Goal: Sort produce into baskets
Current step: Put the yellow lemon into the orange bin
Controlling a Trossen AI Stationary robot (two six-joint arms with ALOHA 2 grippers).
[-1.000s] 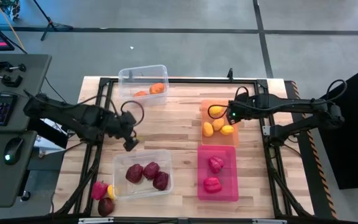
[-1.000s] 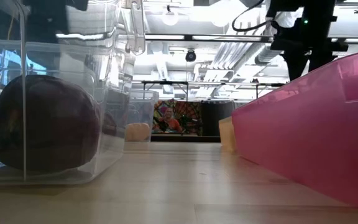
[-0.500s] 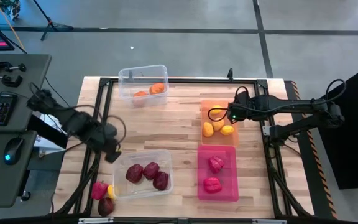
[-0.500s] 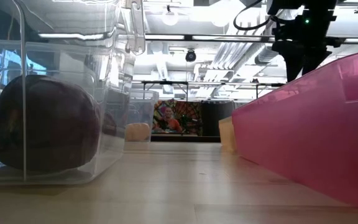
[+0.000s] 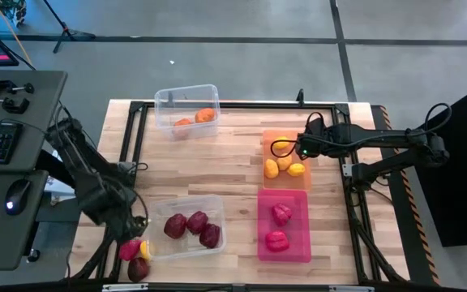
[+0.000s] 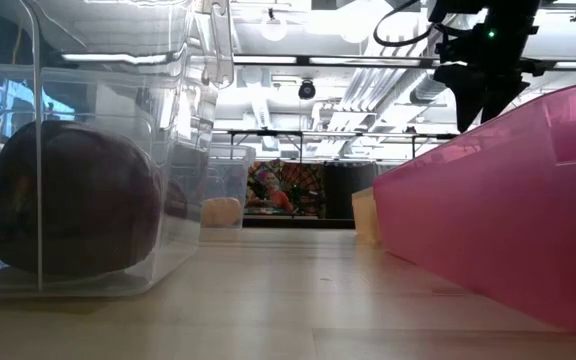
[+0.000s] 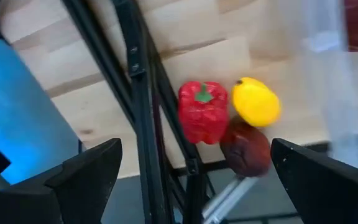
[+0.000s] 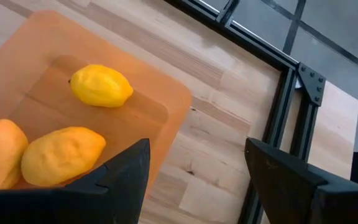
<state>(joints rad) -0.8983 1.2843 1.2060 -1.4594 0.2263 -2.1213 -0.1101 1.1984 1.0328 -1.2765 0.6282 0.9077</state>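
- Red, yellow and maroon pieces remain unsorted: a red pepper, a yellow lemon and a dark maroon piece lie touching one another at the desk's front-left corner, just outside the clear basket that holds three maroon pieces.
- The left gripper hangs just behind this cluster, jaws spread wide and empty. In the left wrist view the cluster sits between the two fingers, the pepper nearest centre, with its stem pointing toward the camera.
- The left arm is judged far nearer; the coming move depends on lowering the jaws over the pepper without catching the lemon beside it.
- The right gripper waits over the orange basket with yellow pieces, jaws parted, gripping nothing.
- The pink basket holds two pink-red pieces.
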